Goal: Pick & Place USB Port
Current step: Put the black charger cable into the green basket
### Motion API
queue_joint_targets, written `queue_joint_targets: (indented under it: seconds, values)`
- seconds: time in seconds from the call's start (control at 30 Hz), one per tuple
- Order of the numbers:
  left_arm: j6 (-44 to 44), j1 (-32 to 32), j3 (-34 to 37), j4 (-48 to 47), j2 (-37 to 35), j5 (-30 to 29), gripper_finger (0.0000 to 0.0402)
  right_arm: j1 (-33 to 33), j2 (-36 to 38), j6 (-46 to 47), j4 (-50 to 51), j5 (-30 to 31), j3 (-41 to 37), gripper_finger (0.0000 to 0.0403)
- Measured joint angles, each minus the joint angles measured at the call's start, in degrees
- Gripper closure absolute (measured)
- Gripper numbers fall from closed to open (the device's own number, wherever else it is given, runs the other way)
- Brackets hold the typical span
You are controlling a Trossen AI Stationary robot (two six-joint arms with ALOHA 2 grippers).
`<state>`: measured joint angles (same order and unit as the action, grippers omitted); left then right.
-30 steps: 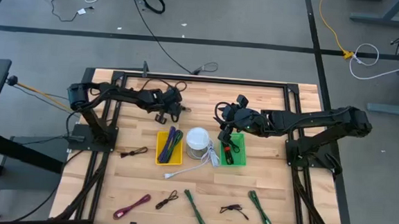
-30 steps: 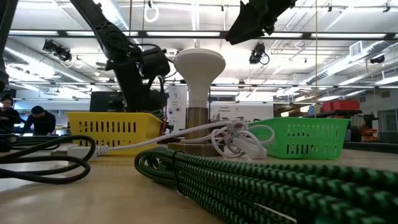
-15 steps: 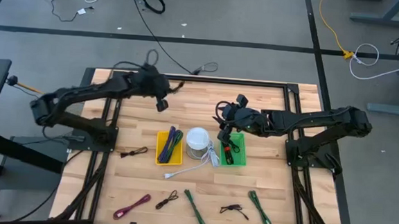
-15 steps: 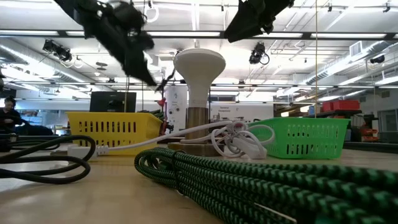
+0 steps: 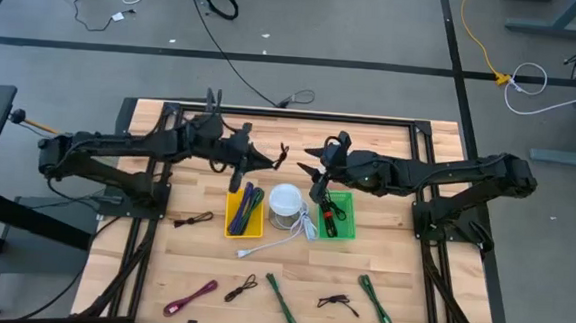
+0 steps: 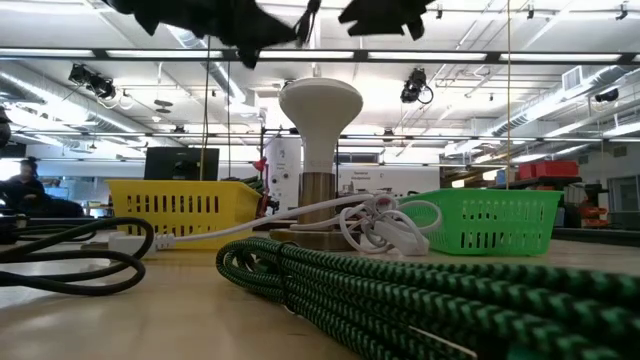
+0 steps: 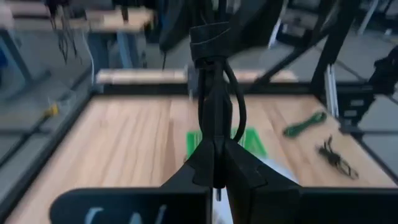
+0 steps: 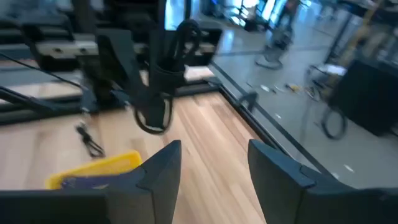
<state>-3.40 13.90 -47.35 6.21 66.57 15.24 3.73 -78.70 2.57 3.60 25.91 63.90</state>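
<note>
Left tool [image 5: 268, 163] hangs above the worktop [image 5: 379, 147], just beyond the white lamp [image 5: 286, 199], fingers [image 7: 211, 163] pinched tight on a looped black USB cable [image 7: 214, 93] that stands up between them. Right tool [image 5: 308, 170] hovers close opposite, w/ fingers [image 8: 163, 163] part open & nothing in them, near the green bin [image 5: 345, 225]; yellow bin [image 5: 230, 218] sits on the lamp's other side.

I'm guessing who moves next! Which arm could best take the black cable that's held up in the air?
Probably the right. The right gripper has its fingers open and pointing at the black cable, which the left gripper holds up just in front of it.
</note>
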Motion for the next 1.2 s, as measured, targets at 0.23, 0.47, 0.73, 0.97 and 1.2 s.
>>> queue_joint_targets:
  seconds: [0.23, 0.47, 0.73, 0.97, 1.2]
  values:
    - [-2.8, -4.3, 0.0, 4.6, 1.6, -6.0, 0.0384, 0.0, -1.9, -3.7, -7.4, -7.4, 0.0, 0.0214]
    - [-3.0, -5.6, 0.0, 7.8, 4.4, -6.5, 0.0384, 0.0, -3.6, -5.0, -12.0, -8.0, 0.0, 0.0206]
    - [-3.3, -6.2, 0.0, 11.0, 5.8, -6.4, 0.0384, 0.0, -5.6, -5.6, -13.4, -6.1, 0.0, 0.0277]
    - [-3.3, -6.1, 0.0, 10.9, 5.8, -9.1, 0.0348, 0.0, -5.6, -7.4, -13.6, -5.8, 0.0, 0.0384]
    - [-6.7, -6.1, 0.0, 9.2, 5.8, -9.7, 0.0326, 0.1, -4.6, -7.0, -10.4, -4.2, 0.0, 0.0385]
